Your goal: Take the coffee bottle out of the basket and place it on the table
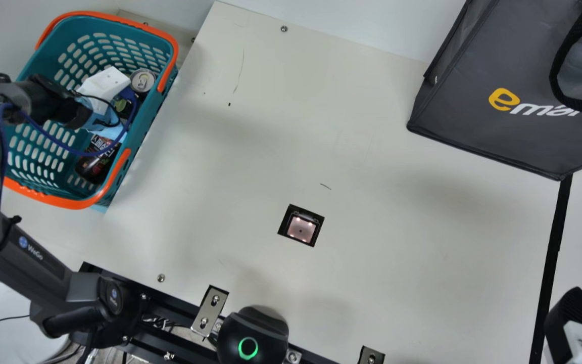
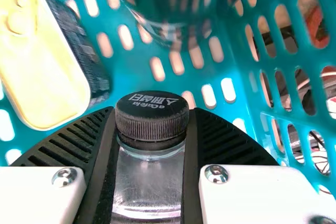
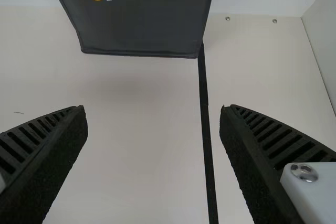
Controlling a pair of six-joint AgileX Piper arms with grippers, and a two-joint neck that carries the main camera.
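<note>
- Basket (image 1: 142, 134): far left of main view, orange-rimmed. A dark bottle (image 1: 90, 167) lies inside.
- Left gripper (image 1: 105, 85): lowered into the basket. Left wrist view: I have the coffee bottle (image 2: 151, 121) pinched just under its black cap, a ribbed finger touching each side. Bottle is within the basket.
- Can (image 1: 142, 81): also in the basket, near my left gripper.
- Bag (image 1: 473, 96): dark grey, upper right of main view.
- Right gripper (image 1: 571, 321): lower right corner, fingers spread wide, nothing between them.
</note>
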